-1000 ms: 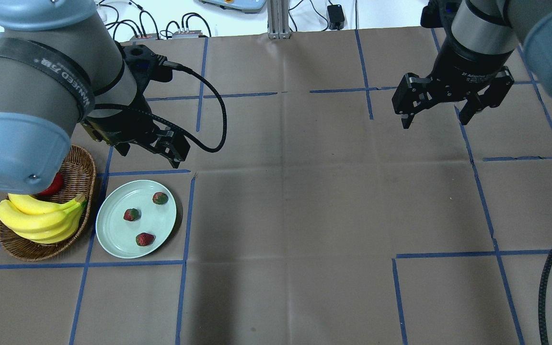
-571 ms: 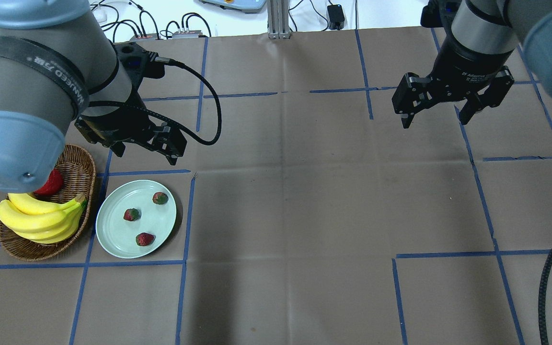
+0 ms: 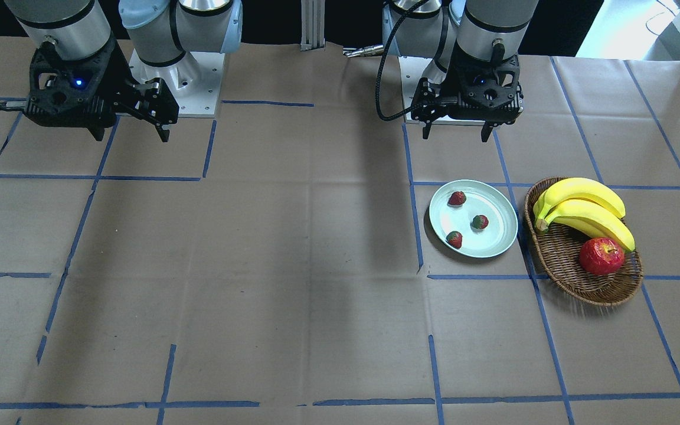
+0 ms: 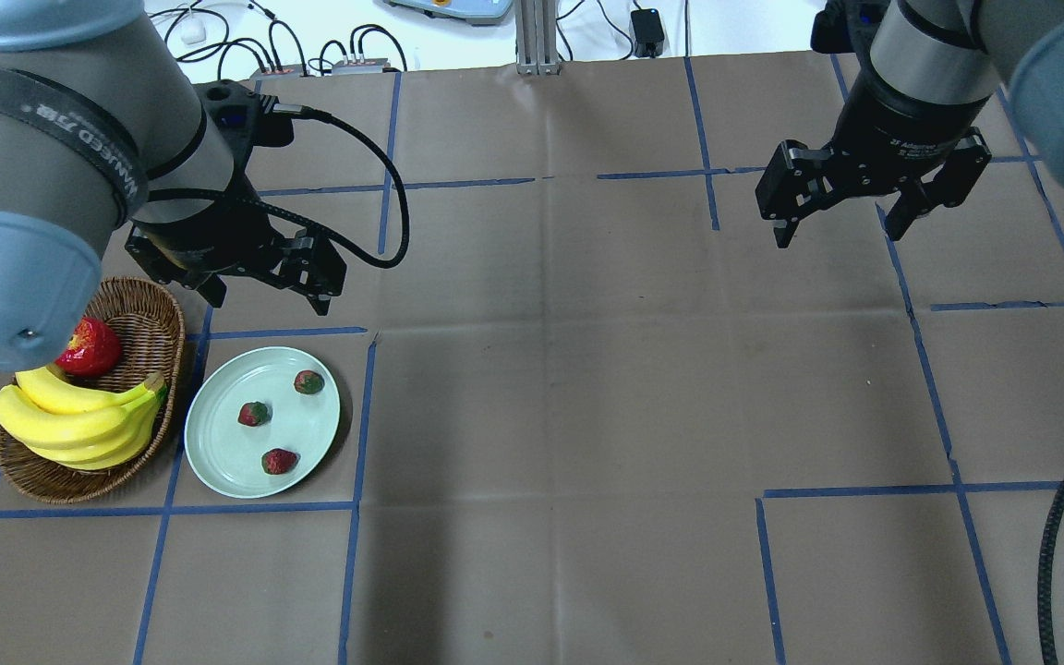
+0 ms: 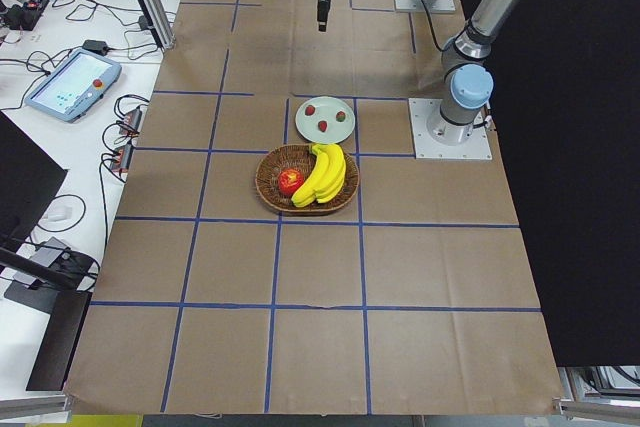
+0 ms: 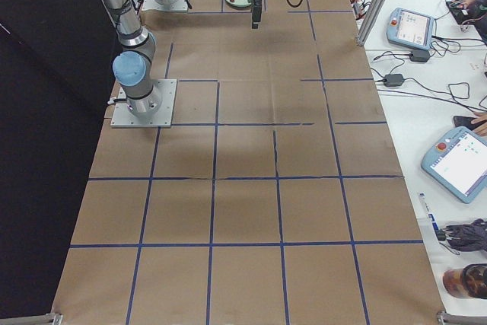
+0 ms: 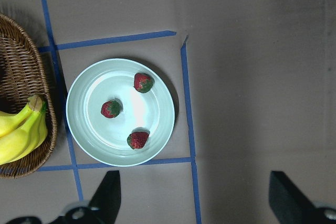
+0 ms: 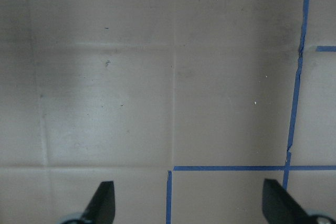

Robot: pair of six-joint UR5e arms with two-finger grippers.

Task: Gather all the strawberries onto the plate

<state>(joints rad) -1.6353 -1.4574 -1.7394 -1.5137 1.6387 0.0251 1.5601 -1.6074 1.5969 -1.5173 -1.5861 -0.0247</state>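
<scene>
Left tool hangs spread and empty in the front view, above the counter on the robot's side of the plate, which holds all three strawberries. Right tool, also spread and empty, is well apart at this view's left. The task looks finished, so the main risk is a needless further move.

From overhead, the left tool sits near the plate's far rim and the basket. A drop or sweep toward the near side could clip the rim and roll a berry out. The apple in the basket is red too, and could be mistaken for a berry.

The side views add only that plate and basket lie just beside each other, so a nudged basket could shove the plate.

In the left wrist view the strawberries lie loose and apart from one another. On that glossy surface they would probably roll easily.

The right wrist view shows only bare counter between wide-set fingers.
</scene>
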